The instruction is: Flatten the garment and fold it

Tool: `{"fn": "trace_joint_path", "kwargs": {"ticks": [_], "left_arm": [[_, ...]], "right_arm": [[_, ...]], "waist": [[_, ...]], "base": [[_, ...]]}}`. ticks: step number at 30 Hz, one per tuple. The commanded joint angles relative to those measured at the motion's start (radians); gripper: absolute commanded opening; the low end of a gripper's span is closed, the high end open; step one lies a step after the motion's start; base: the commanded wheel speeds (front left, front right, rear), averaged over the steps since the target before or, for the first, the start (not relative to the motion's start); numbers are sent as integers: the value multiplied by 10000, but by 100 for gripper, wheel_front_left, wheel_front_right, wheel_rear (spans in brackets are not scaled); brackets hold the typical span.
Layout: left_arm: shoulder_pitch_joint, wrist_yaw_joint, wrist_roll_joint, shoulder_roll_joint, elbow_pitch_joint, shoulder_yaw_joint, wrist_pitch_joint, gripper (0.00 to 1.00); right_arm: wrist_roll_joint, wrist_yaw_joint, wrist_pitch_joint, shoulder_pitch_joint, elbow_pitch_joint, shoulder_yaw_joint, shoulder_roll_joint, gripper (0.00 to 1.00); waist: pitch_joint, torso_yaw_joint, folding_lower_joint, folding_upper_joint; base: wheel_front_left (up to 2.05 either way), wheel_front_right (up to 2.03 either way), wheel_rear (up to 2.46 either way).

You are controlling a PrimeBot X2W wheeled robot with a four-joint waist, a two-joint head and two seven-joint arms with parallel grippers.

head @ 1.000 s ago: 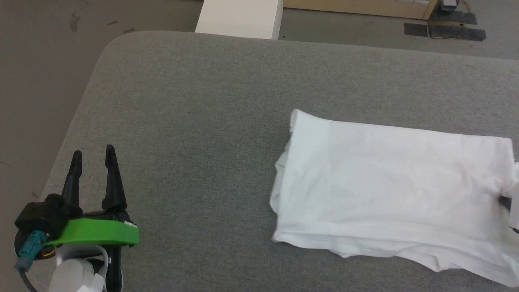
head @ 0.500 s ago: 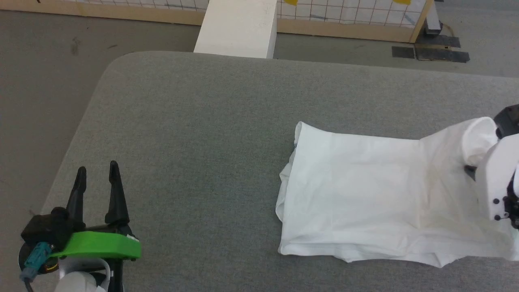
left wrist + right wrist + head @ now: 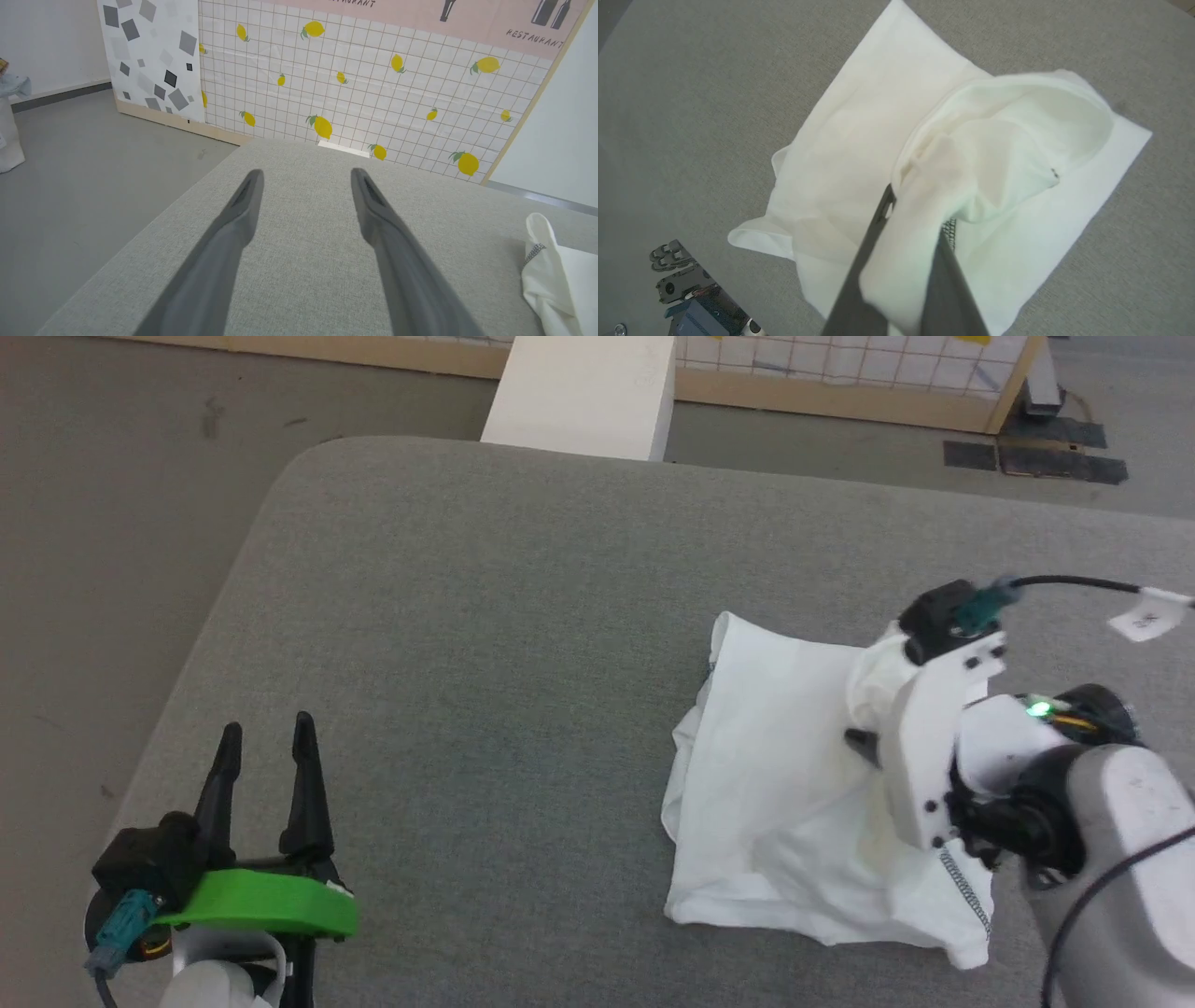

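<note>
Grey floor runs along the left of a grey fabric-topped desk with a rounded corner. Beyond the desk's far edge stand a white box and a tiled wall panel printed with lemons.

At the near left corner of the desk hangs the left hand, its two dark fingers spread wide with nothing between them, well apart from the cloth. Toward the right lies the garment, a white T-shirt gathered into a folded band, its left end flat on the desk with a slightly ruffled edge. Over its right part the right hand pinches a bunch of fabric, jaws nearly closed on it. It lifts that end as a loose hood above the layers below. A zigzag-stitched seam shows at the near right corner.

The step in hand looks like folding the right end over onto the left. To do it well, the right hand should carry the pinched end low and level toward the left edge, so the fabric rolls over instead of dragging the lower layers along. Lining up the carried edge with the left end before release would give a square stack. The hood may trap a crease, so a light outward pull before laying it down would help. The free left hand could pin the left end if it slides.
</note>
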Motion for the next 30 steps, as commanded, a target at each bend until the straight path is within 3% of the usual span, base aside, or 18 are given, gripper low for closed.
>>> {"fn": "trace_joint_path", "kwargs": {"ticks": [1, 11, 12, 13, 24, 30], "left_arm": [[-94, -58, -83, -45, 38, -38, -47, 100], [-162, -71, -173, -116, 158, -245, -47, 100], [-157, -72, -171, -121, 163, -259, -47, 100], [-146, -72, -166, -125, 176, -270, -47, 100], [41, -75, -165, 6, 274, -353, -47, 100], [181, -64, -105, 33, 151, -327, -47, 100]], "right_arm": [[-81, -15, -220, -210, 352, 207, 138, 0], [-660, -15, -1692, -764, 2824, 1080, 459, 0], [-636, -15, -1815, -802, 2958, 1215, 462, 35], [-586, -15, -1982, -852, 3094, 1314, 481, 100], [198, -15, -3494, -1653, 2825, 2961, 827, 100], [230, -15, -4370, -1671, 2512, 2580, 639, 100]], "waist": [[175, 304, 0, 0], [348, 918, 0, 0], [336, 939, 0, 0], [307, 956, 0, 0], [-245, 450, 0, 0], [-568, -112, 0, 0]], "base": [[0, 0, 0], [0, 0, 0], [0, 0, 0], [0, 0, 0], [0, 0, 0], [0, 0, 0]]}}
